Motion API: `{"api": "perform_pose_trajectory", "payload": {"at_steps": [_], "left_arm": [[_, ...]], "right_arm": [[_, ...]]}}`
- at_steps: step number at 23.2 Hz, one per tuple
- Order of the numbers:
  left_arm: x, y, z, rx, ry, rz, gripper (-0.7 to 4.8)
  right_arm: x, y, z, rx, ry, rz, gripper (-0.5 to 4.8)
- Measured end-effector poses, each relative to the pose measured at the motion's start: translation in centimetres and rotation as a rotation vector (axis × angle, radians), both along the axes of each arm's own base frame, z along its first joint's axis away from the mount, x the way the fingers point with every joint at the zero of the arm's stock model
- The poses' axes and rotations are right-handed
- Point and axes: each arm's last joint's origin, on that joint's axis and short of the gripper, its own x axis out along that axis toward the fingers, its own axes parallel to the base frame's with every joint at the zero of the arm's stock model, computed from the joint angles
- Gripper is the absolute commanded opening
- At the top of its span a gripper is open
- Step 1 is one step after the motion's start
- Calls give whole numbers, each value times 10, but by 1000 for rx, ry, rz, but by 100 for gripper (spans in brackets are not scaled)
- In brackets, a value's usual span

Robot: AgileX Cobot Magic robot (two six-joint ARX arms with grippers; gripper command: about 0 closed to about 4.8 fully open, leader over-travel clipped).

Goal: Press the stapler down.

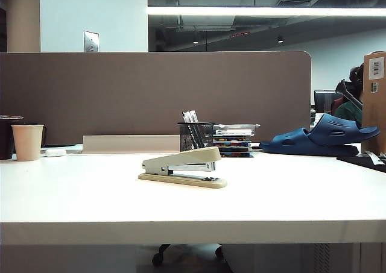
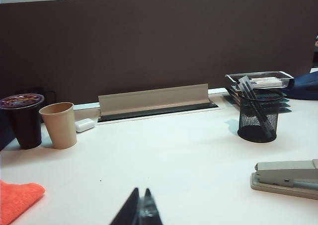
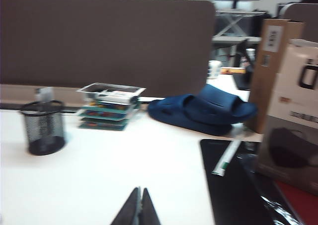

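Observation:
The beige stapler (image 1: pixel 184 167) lies on the white table (image 1: pixel 78 200) near its middle, top arm raised at an angle over the flat base. In the left wrist view only its hinge end (image 2: pixel 287 178) shows. My left gripper (image 2: pixel 141 191) is shut with nothing in it, hovering over bare table well short of the stapler. My right gripper (image 3: pixel 139 190) is also shut and empty, over the table on the stapler's other side; the stapler is out of that view. Neither gripper appears in the exterior view.
A black mesh pen cup (image 1: pixel 195 135) and stacked trays (image 1: pixel 234 139) stand behind the stapler. Blue slippers (image 1: pixel 322 137) and a cardboard box (image 3: pixel 276 71) sit at the right, with a black mat (image 3: pixel 233 185). A paper cup (image 2: pixel 58 124), dark cup (image 2: pixel 24 119) and orange cloth (image 2: pixel 17 200) are at the left.

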Motion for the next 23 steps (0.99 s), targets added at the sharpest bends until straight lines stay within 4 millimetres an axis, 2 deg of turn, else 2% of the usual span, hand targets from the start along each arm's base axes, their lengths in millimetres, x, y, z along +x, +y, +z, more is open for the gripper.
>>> {"api": "perform_pose_trajectory", "payload": {"at_steps": [5, 14, 23], "left_arm": [[0, 0, 0, 0, 0, 0, -5], [0, 0, 1, 0, -12, 0, -5], [0, 0, -1, 0, 10, 0, -5]], "right_arm": [[8, 0, -25, -2, -4, -16, -9], [8, 0, -23, -6, -41, -20, -9], [9, 0, -29, -10, 26, -21, -9]]}}
